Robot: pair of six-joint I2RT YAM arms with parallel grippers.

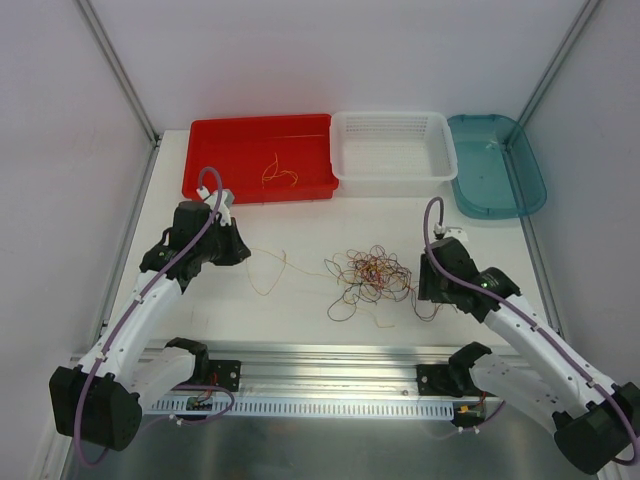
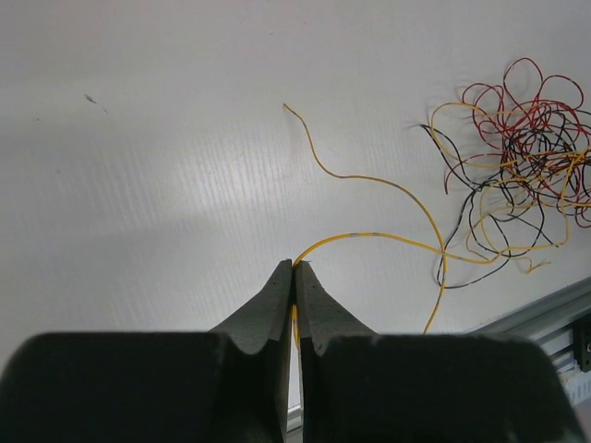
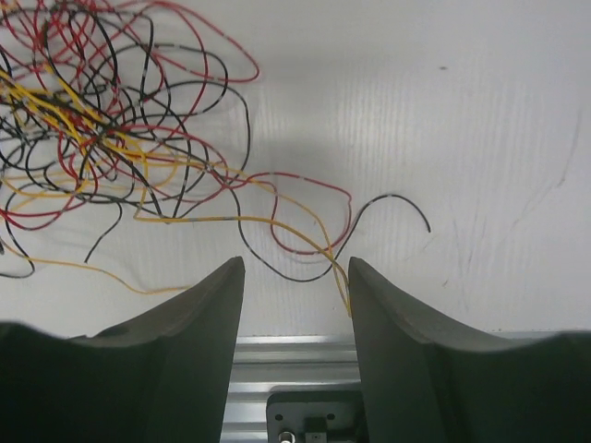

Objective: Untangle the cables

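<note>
Left tool [image 2: 295,267] is clamped on a yellow cable [image 2: 369,236] running rightward to the tangle [image 1: 372,275]; right tool [image 3: 295,269], half open, sits just beyond.

- The clump of cables [image 1: 372,275] is tangled at the middle of the top view: black, dark red and yellow-orange loops.
- One yellow strand [image 1: 268,272] is stretched leftward from it.
- Curled yellow-orange strands [image 1: 278,175] are laid in the red tray [image 1: 200,135], upper left.

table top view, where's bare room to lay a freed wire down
Bare strip between the red bin, white basket and tangle of cables; another between the right hand and teal tray. Crowded: the centre, where the tangle lies; left of it the left hand pinches a yellow strand.
</note>
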